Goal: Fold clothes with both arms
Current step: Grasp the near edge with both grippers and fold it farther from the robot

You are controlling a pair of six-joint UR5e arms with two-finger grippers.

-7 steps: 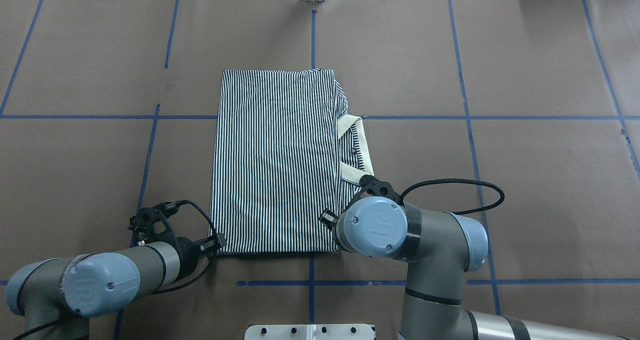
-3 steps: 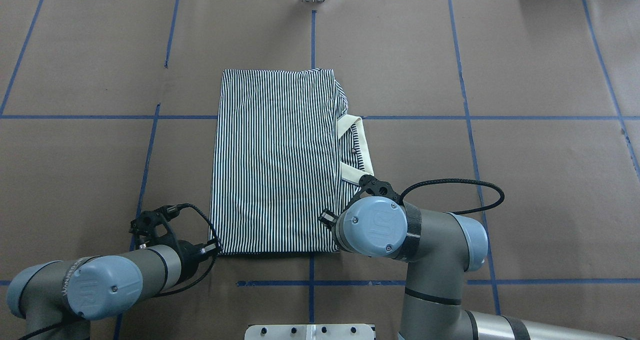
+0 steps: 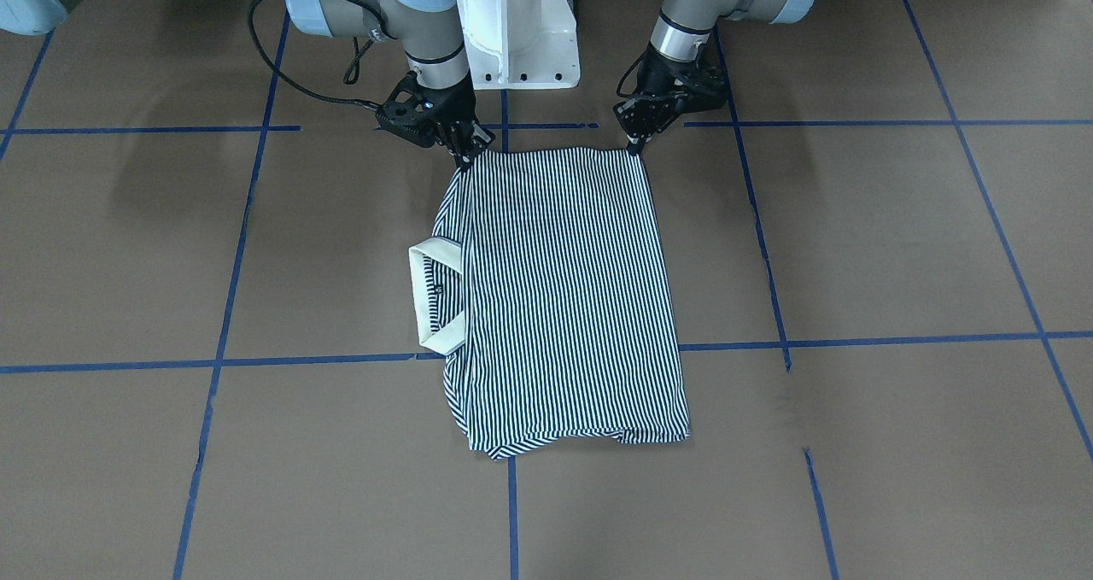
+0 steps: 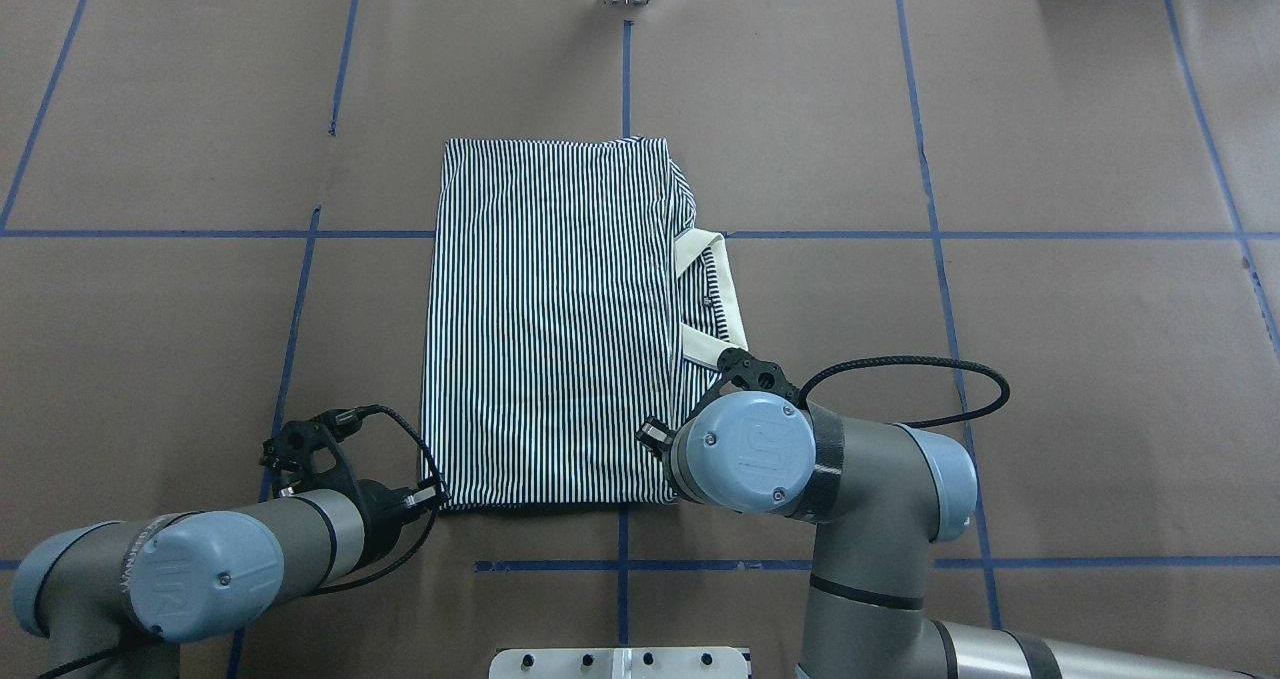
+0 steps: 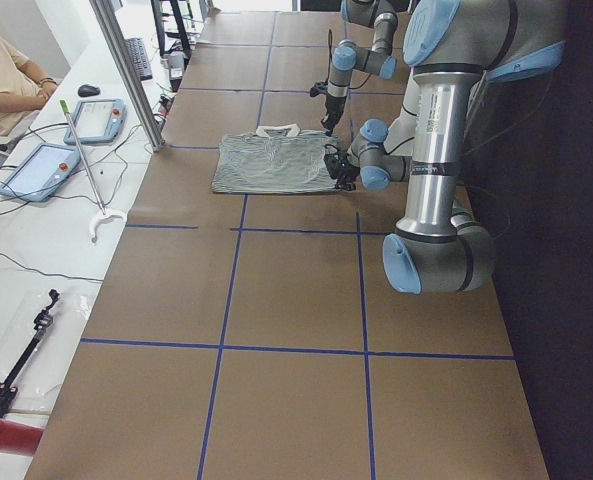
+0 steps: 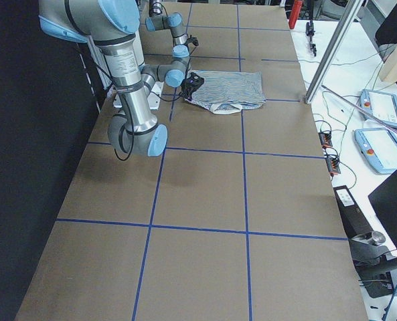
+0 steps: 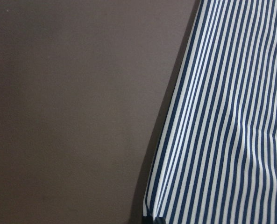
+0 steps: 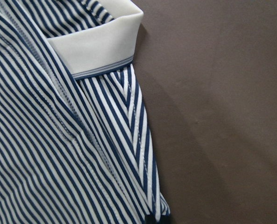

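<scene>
While both hands sit at its two near corners, step in hand: gripping the short end of the navy-and-white striped polo shirt for a crosswise fold, I judge.
Shirt: it lies flat as a long rectangle in the middle of the overhead frame, on the brown paper-covered counter. Its sides are already turned in, and it crosses two blue tape lines.
Collar: the plain cream collar sticks out past the rectangle's right edge in the overhead view. It looks loosely tucked.
Left hand: the black two-finger left hand is at the shirt's upper right corner in the front-facing frame. Its fingertips look drawn together to a point on the cloth. Its wrist camera shows only a dark tip at the bottom edge, under the striped corner.
Right hand: the black two-finger right hand is at the upper left corner of the shirt in the front-facing frame, and it also looks pinched on the cloth. In the overhead view the wrist hides it.
Progress: the lengthwise folds look done and the halving fold is not yet made.
Next move: both corners need to rise together at even height and travel towards the top of the overhead frame, to be laid down square on the far edge.
Calls for: matched speed from both arms, since a lag on either side would skew the stripes.
Risk: the protruding collar and the loose layers beside the right hand could slide out or bunch as the edge lifts.
</scene>
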